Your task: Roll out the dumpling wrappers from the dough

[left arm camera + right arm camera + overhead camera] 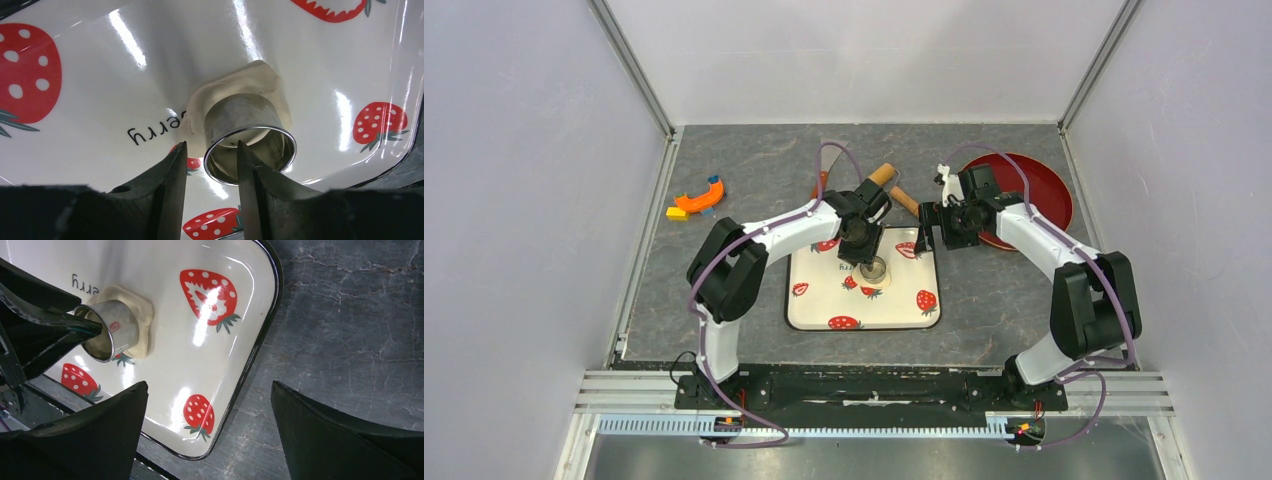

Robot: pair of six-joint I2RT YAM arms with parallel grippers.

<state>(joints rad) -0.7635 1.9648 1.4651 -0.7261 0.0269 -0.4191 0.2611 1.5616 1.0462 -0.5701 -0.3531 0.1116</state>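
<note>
A flattened pale dough wrapper (235,82) lies on the strawberry-print tray (100,60). A shiny metal ring cutter (245,115) stands upright on it, and dough shows round its base. My left gripper (210,145) is partly open over the cutter's near left wall, one finger outside and one over the opening, with a gap to the wall. In the top view the left gripper (864,252) is over the cutter (874,268). My right gripper (209,384) is open and empty above the tray's corner (220,415). The wrapper (142,310) and cutter (117,325) also show in the right wrist view.
A tan wooden roller (886,175) lies behind the left arm, with a second wooden piece (905,200) beside it. A dark red plate (1039,185) sits at the back right. An orange toy (697,200) lies at the back left. Enclosure walls stand on both sides.
</note>
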